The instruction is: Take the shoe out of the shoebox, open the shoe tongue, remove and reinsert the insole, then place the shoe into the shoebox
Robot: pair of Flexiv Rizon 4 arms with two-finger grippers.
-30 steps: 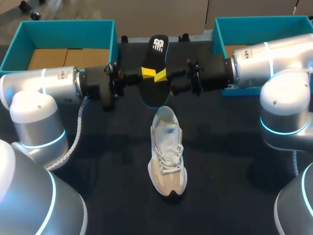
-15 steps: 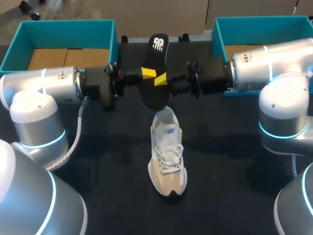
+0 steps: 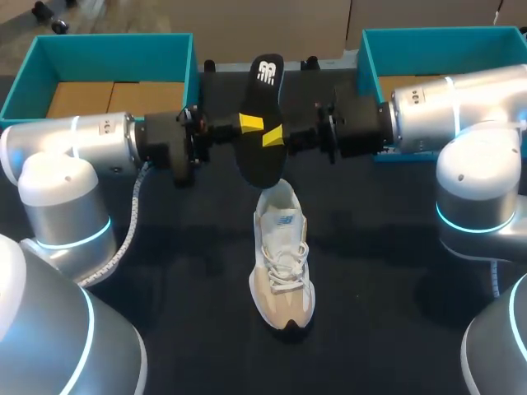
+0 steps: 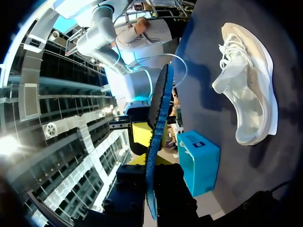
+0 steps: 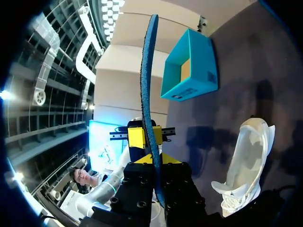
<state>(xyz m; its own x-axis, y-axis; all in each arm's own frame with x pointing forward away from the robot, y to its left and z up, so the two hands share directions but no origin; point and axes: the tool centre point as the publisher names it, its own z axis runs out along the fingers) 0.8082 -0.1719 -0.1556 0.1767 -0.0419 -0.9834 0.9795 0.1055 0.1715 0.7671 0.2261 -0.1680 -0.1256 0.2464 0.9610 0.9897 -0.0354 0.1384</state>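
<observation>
Behind the white sneaker (image 3: 282, 263) on the dark tabletop (image 3: 370, 271), a black insole (image 3: 262, 123) is held off the surface. L gripper (image 3: 249, 123) & R gripper (image 3: 272, 136) each pinch it, fingers closed on opposite faces. One teal shoebox (image 3: 107, 62) sits far L of the sneaker, another (image 3: 436, 37) far R.

Shoe (image 3: 282, 262): 1. Insole (image 3: 260, 160): 1, just beyond the shoe. Teal boxes: 2, left box (image 3: 107, 51) and right box (image 3: 436, 37), farther beyond the shoe. Tools: 2, left tool (image 3: 249, 123) and right tool (image 3: 272, 136).
</observation>
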